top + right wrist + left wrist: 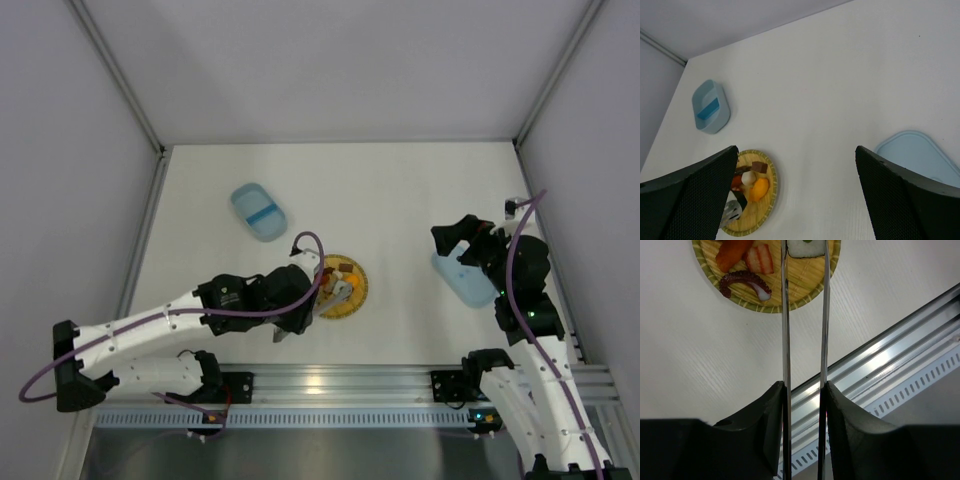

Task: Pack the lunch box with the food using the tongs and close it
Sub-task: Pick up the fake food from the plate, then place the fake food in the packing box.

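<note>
The left hand [805,400] is clamped on slim silver metal tongs [785,330], whose arms flank a white food piece [805,247] on the round yellow woven plate [765,306]. The right hand [796,165] gapes wide near the flat light-blue lid [920,155]; the light-blue plastic lunch box [258,211] lies well apart.

From the left wrist, the top edge cuts off the plate [760,307], the tips of the tongs [785,330] and a white piece [805,247] (green at its middle) between them; whether they touch it cannot be told. From above, the food [347,270] is too small to tell apart, and the right arm [515,265] covers part of the lid [458,282]. From the right wrist, one finger [690,200] hides the plate's edge.
</note>
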`<state>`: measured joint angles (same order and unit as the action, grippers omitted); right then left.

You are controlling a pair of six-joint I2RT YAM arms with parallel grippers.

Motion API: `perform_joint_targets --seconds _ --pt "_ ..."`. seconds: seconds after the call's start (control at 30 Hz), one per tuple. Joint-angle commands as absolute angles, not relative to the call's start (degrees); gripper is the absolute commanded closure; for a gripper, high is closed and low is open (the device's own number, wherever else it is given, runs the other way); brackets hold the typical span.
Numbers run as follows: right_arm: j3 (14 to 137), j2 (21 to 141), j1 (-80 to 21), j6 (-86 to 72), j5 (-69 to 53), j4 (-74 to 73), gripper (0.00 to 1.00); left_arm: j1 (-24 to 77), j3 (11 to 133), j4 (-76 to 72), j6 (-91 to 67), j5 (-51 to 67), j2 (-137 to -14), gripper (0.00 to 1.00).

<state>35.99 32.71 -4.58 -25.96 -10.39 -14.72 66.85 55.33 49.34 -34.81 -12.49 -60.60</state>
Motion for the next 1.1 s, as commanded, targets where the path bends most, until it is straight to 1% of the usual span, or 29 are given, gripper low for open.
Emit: perform_joint_targets --seconds 0.0,0.13,0.17,0.3,0.4,0.47,0.63,0.73,0.87,1.07 --pt "38.75 33.22 -3.69 -25.14 -9.58 -16.26 0.01 67.15 61.08 49.56 -35.07 -14.15 -58.89 0.74" --pt "39.9 34.28 -3.69 -25.22 -10.9 -15.65 0.01 67.15 64.76 51.49 -36.65 -20.02 -58.97 0.74" --pt "40.25 34.71 -3.69 -25.31 -11.51 -15.38 0.0 67.15 65.47 52.2 -37.26 -24.3 -59.67 0.75" --pt "40.96 36.38 -3.69 -25.93 -12.13 -14.85 0.01 66.97 69.78 55.54 -39.29 -35.49 -62.83 0.79" --pt "41.57 38.23 -3.69 -26.37 -13.71 -14.42 0.01 63.91 72.86 55.9 -38.33 -39.54 -66.26 0.79" --pt "41.92 39.63 -3.6 -26.46 -14.5 -13.54 0.01 58.38 72.86 53.02 -35.79 -38.07 -67.75 0.79" --pt "43.59 42.62 -3.69 -26.37 -15.64 -12.75 0.0 41.09 70.75 44.75 -30.86 -26.04 -69.69 0.82" --pt "44.91 44.2 -3.69 -26.1 -16.17 -12.57 0.01 36.67 71.8 42.11 -29.18 -23.13 -72.85 0.81" --pt "46.49 46.05 -3.69 -25.31 -16.35 -12.22 0.01 34.54 74.0 40.96 -28.83 -22.59 -78.56 0.81" --pt "45.88 47.64 -3.69 -25.75 -18.72 -10.72 0.0 31.82 73.22 38.67 -29.44 -21.09 -81.82 0.81"
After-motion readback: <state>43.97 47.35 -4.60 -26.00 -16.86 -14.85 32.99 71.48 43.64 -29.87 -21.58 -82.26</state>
